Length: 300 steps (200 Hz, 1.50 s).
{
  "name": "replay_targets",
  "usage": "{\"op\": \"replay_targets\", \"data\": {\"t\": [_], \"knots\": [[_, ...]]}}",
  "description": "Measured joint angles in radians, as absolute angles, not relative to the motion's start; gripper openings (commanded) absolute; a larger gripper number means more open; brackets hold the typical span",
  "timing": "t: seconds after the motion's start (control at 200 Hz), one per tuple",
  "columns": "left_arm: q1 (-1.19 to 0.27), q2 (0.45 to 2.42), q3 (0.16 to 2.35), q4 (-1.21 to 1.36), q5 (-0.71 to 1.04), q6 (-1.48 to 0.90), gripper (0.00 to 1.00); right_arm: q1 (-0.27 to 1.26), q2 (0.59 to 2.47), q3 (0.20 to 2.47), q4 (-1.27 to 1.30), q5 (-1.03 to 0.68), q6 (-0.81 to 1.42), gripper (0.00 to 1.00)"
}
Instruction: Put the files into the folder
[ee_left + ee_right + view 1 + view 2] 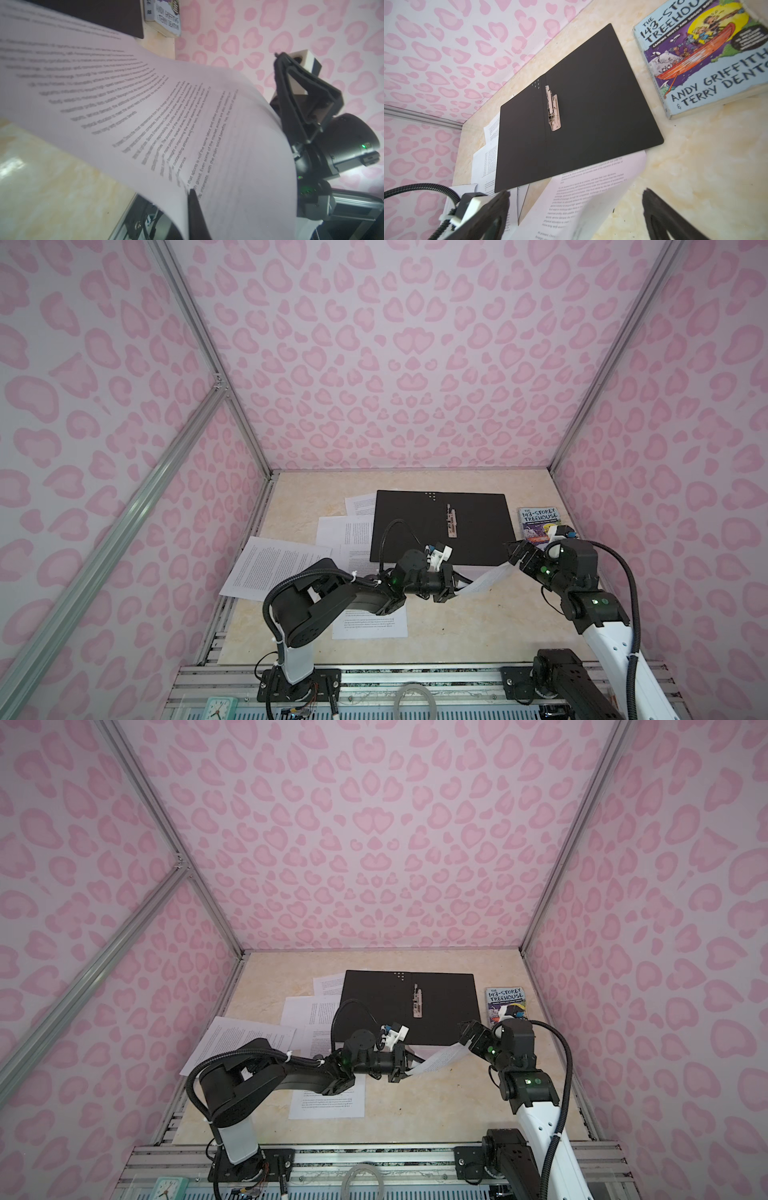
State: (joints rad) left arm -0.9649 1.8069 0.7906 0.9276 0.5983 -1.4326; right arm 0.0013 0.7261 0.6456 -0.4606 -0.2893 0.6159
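Toward the back of the marbled table (457,639), the folder (478,531) (444,1011) (591,104) lies spread open and flat, its black inside facing up. Its metal clip (452,523) (553,110) sits along the spine. Loose files (274,568) (245,1044) fan out at the folder's left side, white pages of dense black text. Several overlap, and at least two are tucked under the folder's left edge. Another page (374,624) lies nearer the front, partly hidden beneath the left arm.

Just in front of the folder's near edge, one printed sheet (484,583) (436,1058) (187,114) (591,187) is raised off the table and bowed. The left gripper (462,585) (409,1064) has its jaws pressed together on one end of it. The left wrist view shows a dark finger (193,199) lying against the paper. The sheet's free end reaches across to the right gripper (519,560) (471,1038), whose jaws stand wide apart. In the right wrist view its fingers (658,212) flank the curled paper, but whether either one touches it cannot be told.

Right of the folder, close to its edge, a small colourful book (538,524) (706,58) lies flat, cover up.
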Motion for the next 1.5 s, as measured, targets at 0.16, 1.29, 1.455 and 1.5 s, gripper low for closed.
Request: {"op": "replay_targets", "data": {"t": [0.16, 1.29, 1.455, 1.5], "knots": [[-0.968, 1.691, 0.796, 0.86, 0.602, -1.406, 0.03, -0.039, 0.734, 0.716, -0.496, -0.294, 0.597, 0.99], [-0.578, 1.88, 0.949, 0.427, 0.665, -0.968, 0.03, 0.022, 0.819, 0.492, -0.232, -0.416, 0.644, 0.99], [-0.52, 1.982, 0.95, 0.472, 0.665, -0.971, 0.03, 0.091, 1.054, 0.495, -0.054, -0.454, 0.656, 0.99], [-0.519, 2.001, 0.955, 0.475, 0.667, -0.972, 0.03, 0.11, 1.102, 0.511, -0.02, -0.453, 0.654, 0.99]]}}
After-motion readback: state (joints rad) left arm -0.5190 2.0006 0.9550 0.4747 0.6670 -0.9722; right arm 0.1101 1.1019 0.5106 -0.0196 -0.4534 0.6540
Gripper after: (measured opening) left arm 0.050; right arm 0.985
